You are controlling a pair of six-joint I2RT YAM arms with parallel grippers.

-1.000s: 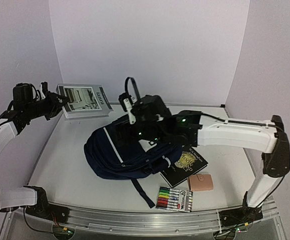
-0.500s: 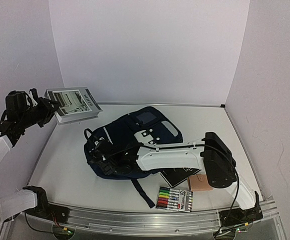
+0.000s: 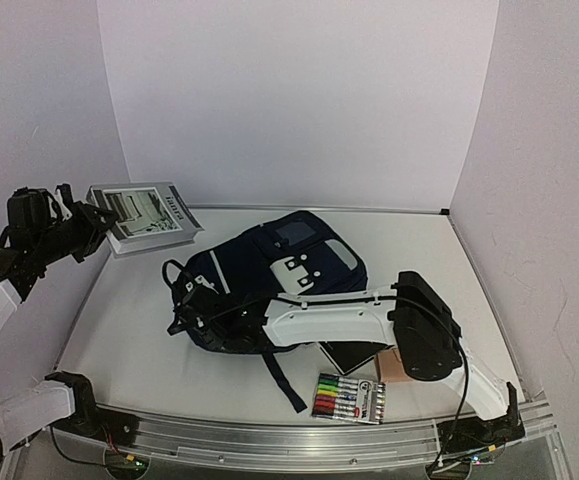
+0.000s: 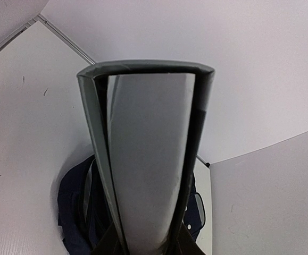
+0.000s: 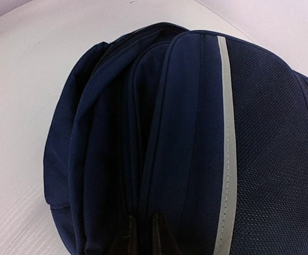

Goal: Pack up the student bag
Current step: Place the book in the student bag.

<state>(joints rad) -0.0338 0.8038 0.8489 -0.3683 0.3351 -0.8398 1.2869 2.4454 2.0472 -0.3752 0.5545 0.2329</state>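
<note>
The bag (image 3: pixel 309 262) is lying in the middle of the bench (image 3: pixel 119 335). The right pincer (image 3: pixel 191 305) is pinching its left end's fabric. The left pincer (image 3: pixel 97 218) is gripping a book (image 3: pixel 147 212) over the far-left corner.

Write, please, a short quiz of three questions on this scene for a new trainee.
1. True or false: the left claw holds the grey book.
2. The right claw is shut on: A the pink wallet; B the student bag; C the dark book.
3. Fill in: nearest the front edge of the table lies the ___.
Key: 1 true; 2 B; 3 marker pack.
</note>
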